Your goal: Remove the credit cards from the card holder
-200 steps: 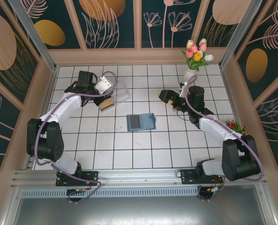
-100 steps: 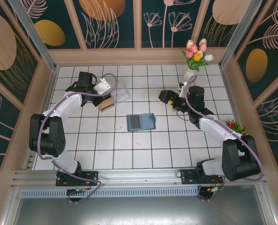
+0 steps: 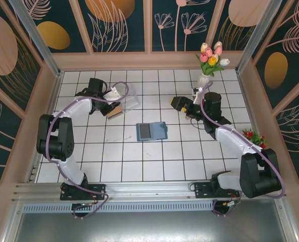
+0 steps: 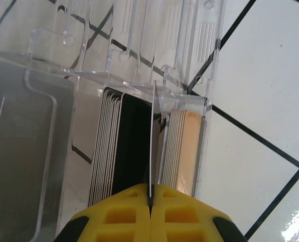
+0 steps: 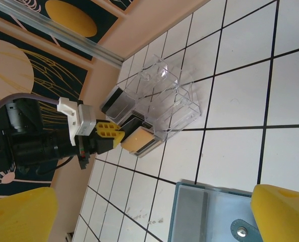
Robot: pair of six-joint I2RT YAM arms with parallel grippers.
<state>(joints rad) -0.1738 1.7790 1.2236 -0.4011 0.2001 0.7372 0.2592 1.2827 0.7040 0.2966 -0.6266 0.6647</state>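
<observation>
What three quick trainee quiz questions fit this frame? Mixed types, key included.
1. True or false: the left gripper is shut on a thin card at the clear plastic box.
2. Where is the teal card holder? A) inside the box B) flat on the tiled table, touching neither gripper C) clamped between the right fingers
3. Fill in: the right gripper has its jaws ____.
Key: 1 true; 2 B; 3 open.
</observation>
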